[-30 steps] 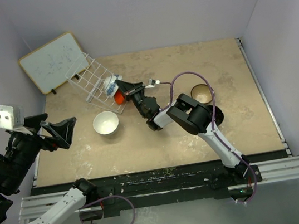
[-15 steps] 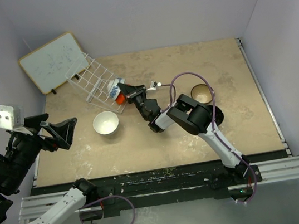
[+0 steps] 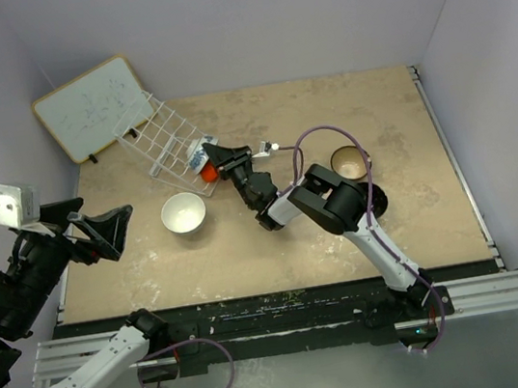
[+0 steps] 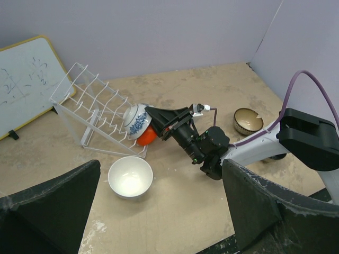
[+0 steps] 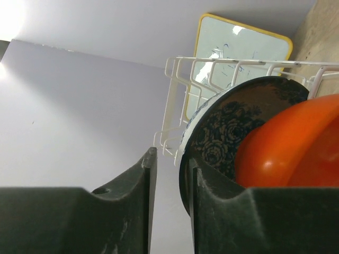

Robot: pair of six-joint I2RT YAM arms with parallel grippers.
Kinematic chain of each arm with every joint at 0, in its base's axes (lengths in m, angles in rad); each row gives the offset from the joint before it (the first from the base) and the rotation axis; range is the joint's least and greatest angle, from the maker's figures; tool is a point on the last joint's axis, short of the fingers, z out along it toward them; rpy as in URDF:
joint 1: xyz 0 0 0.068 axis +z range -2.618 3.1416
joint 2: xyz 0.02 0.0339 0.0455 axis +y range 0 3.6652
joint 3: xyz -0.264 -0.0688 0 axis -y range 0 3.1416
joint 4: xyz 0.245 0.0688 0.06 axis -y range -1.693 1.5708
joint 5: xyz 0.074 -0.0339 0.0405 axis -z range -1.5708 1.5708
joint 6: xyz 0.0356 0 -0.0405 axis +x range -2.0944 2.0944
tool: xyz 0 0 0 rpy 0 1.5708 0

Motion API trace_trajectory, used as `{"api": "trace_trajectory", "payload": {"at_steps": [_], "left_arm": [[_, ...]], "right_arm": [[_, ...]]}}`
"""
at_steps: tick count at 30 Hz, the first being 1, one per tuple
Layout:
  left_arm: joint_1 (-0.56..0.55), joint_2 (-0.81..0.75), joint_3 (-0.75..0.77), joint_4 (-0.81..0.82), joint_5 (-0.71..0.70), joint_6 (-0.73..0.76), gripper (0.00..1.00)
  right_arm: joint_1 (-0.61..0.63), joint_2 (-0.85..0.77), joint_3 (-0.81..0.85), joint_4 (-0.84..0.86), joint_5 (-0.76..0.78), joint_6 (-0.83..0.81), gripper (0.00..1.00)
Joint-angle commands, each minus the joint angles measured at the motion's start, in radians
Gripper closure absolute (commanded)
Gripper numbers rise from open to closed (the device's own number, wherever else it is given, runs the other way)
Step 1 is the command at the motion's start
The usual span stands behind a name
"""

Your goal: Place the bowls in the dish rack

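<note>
One dish rack is seen tilted, two bowls in it: the blue-and-white bowl, its rim just let go by the right jaws, and an orange-red bowl below. One white bowl lies on the table, the left jaws, spread wide

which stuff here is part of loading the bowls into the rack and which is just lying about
Part of the job:
dish rack
blue-and-white bowl, just released by right gripper
orange-red bowl
white bowl
brown bowl

Lying about:
whiteboard
</note>
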Motion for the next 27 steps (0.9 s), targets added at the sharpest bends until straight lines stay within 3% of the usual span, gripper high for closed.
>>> {"api": "trace_trajectory", "payload": {"at_steps": [1, 5, 27], "left_arm": [[0.003, -0.005, 0.016, 0.017, 0.004, -0.006, 0.01], [0.004, -0.006, 0.016, 0.017, 0.004, -0.008, 0.01], [0.003, -0.02, -0.037, 0.058, 0.009, -0.028, 0.01]], "right_arm": [[0.004, -0.043, 0.039, 0.369, 0.027, -0.012, 0.66], [0.004, -0.057, 0.018, 0.369, 0.033, -0.019, 0.52], [0.001, -0.173, -0.237, 0.369, 0.097, 0.009, 0.47]]}}
